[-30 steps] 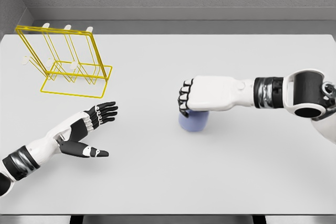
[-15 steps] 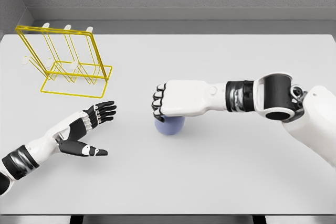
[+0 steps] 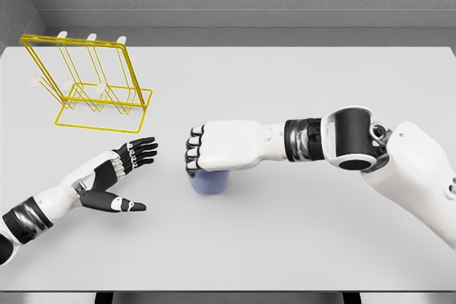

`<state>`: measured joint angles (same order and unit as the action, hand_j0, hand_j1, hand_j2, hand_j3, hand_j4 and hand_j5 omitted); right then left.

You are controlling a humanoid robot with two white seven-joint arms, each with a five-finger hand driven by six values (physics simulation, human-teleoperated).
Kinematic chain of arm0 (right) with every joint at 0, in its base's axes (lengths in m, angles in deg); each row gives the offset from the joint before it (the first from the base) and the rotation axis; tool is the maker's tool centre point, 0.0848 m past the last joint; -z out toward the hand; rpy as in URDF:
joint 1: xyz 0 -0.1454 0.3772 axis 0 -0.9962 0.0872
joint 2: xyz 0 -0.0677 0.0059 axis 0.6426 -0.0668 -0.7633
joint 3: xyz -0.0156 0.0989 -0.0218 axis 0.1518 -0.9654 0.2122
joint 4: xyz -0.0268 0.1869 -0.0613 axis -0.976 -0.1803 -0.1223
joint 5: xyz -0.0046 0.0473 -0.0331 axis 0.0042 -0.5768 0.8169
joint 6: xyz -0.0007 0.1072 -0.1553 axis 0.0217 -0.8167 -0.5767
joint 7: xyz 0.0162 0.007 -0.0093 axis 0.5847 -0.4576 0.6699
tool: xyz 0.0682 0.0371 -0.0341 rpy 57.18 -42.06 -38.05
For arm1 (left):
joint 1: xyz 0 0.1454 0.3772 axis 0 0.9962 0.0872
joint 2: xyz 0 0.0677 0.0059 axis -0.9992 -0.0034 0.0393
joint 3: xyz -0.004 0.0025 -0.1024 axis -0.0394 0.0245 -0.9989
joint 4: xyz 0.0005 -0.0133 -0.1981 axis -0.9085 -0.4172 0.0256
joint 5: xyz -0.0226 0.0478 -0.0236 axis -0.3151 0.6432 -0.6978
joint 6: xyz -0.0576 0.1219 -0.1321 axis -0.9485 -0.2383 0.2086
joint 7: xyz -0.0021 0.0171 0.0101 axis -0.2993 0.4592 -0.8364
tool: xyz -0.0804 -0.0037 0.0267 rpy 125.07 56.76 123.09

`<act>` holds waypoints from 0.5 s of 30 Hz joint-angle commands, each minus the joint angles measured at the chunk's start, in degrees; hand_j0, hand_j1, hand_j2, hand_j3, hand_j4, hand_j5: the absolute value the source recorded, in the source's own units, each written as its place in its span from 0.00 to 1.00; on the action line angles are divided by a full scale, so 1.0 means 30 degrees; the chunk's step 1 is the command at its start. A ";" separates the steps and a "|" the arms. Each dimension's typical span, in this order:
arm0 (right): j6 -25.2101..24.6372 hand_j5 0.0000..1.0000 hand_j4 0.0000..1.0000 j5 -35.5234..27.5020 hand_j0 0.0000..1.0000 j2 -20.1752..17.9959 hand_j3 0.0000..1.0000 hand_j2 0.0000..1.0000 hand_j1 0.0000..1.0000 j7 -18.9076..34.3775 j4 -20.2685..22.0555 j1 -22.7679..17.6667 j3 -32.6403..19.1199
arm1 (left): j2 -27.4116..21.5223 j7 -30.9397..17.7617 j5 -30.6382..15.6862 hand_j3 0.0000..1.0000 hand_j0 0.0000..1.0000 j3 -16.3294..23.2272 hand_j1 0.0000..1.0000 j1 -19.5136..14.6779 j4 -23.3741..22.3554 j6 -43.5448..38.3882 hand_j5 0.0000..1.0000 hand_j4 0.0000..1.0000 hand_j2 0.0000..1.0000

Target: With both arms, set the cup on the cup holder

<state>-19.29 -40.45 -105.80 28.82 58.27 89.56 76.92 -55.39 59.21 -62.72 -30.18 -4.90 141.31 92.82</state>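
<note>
Yellow wire cup holder (image 3: 92, 90): stands at the far left of the table (image 3: 299, 247), upright, white-tipped pegs bare, no cup on it
Cup (image 3: 210, 181): pale blue, near the table's middle, mostly hidden under the right hand; whether its base touches the tabletop or hangs just above it cannot be told
Right hand (image 3: 221, 146): reaches in from the right with the arm stretched across the table, fingers curled down over the cup's top in a closed grasp on it
Left hand (image 3: 121, 176): low at the left, palm open, fingers spread and pointing towards the cup, thumb out to the side, nothing in it
Gap between hands: the left fingertips are near the cup but clearly apart from it, with bare table between
Cup to holder: well apart; the holder lies farther back and to the left, beyond the left hand
Done, by my reading: the cup is gripped by the right hand and sits about midway across the table, within reach of the waiting left hand
Left to do, by my reading: hand the cup over to the left hand, release with the right, carry it back to the holder and hang it on a peg
Stage: roughly the first half; the handover looks near, the placing itself not yet begun
Risk: the grip from above covers the rim, so the left hand has only the lower wall to take
</note>
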 commanded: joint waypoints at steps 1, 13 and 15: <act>-0.0054 0.99 0.99 -0.0051 0.99 -0.0008 0.99 0.99 0.99 -0.0011 -0.0021 0.0000 -0.0039 | -0.0019 -0.0003 -0.0082 1.00 1.00 -0.0007 1.00 0.0000 0.0009 0.0001 1.00 1.00 1.00; -0.0054 1.00 1.00 -0.1866 1.00 -0.1003 1.00 1.00 1.00 -0.0011 0.0009 -0.0088 -0.4403 | -0.0019 -0.0003 -0.0081 1.00 1.00 0.0022 1.00 -0.0029 0.0009 0.0001 1.00 1.00 1.00; -0.0054 1.00 1.00 -0.3799 1.00 -0.2262 1.00 1.00 1.00 -0.0011 -0.0021 -0.0176 -0.5985 | 0.0303 0.0026 -0.0023 1.00 1.00 0.0051 1.00 -0.0234 -0.0049 -0.0028 1.00 1.00 1.00</act>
<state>-19.28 -47.61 -110.17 28.82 58.24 88.42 63.33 -54.98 59.24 -62.67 -30.01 -6.13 141.15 92.74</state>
